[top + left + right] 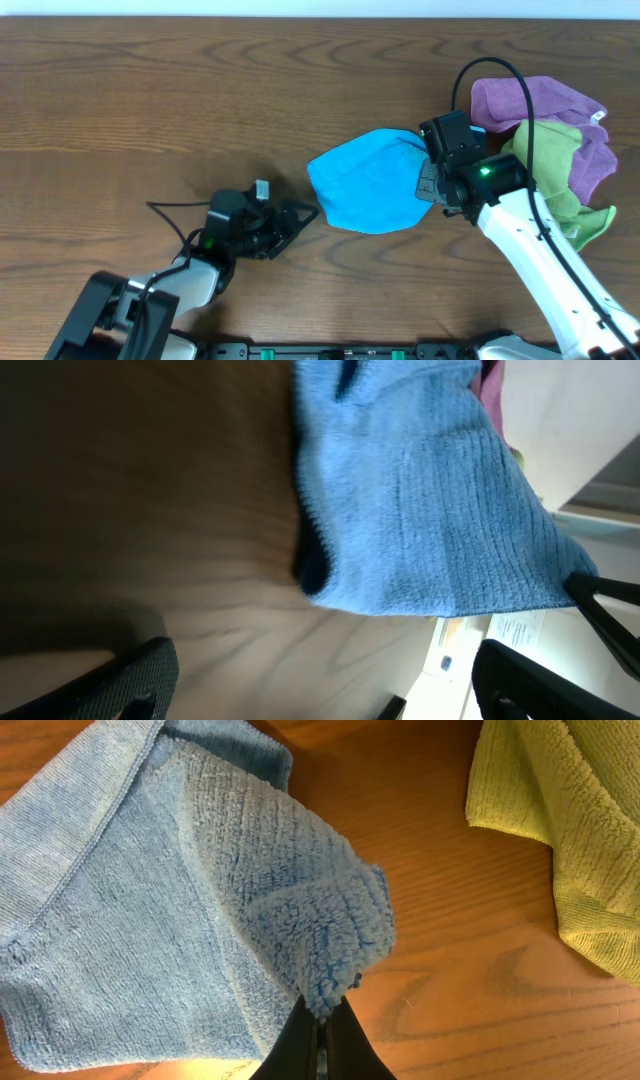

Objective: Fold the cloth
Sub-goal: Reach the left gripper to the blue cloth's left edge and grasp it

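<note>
Pinching a corner of the blue cloth [150,920], the right jaws are clamped on it, likely to pull it over into a fold. It lies just right of the middle of the bench [150,100]. The left jaws sit spread wide nearby, empty.

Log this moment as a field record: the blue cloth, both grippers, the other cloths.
cloth: sky-blue, on the table, one corner held up off it
right gripper: fingers shut on that raised corner
left gripper: open, empty, by the cloth's left edge
other cloths: purple cloth and lime-green cloth, heaped at the right
</note>
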`<state>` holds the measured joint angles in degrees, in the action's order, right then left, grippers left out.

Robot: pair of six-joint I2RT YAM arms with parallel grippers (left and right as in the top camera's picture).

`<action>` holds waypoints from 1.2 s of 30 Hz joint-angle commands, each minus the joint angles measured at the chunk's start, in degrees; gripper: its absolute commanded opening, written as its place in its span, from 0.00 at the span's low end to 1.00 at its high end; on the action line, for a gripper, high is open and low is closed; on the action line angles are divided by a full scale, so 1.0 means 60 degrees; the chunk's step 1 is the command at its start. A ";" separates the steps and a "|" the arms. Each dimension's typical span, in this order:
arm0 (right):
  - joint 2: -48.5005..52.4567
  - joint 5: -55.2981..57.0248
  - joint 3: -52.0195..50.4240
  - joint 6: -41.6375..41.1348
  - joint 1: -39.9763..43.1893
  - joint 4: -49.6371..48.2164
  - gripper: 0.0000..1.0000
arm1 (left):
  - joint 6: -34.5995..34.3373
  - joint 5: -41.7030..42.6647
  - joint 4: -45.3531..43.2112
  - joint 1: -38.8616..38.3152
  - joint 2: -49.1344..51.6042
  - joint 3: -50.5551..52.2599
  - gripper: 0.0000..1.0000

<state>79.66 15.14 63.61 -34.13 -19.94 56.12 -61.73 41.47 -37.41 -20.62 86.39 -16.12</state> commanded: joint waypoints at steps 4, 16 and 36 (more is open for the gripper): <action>-0.0022 -0.0095 0.0022 -0.0160 0.0087 0.0011 0.01 | -0.0036 -0.0488 -0.0091 -0.0532 0.0790 -0.0969 0.95; -0.0022 -0.0095 0.0022 -0.0160 0.0087 0.0004 0.02 | -0.0036 -0.0532 -0.0098 -0.0729 0.1716 -0.1730 0.95; -0.0022 -0.0095 0.0022 -0.0160 0.0087 0.0004 0.01 | -0.0117 -0.1763 -0.0098 -0.1836 0.2339 -0.2189 0.95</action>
<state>79.66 14.35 63.61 -34.13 -19.94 56.12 -62.37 34.26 -38.65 -30.87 99.02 -28.97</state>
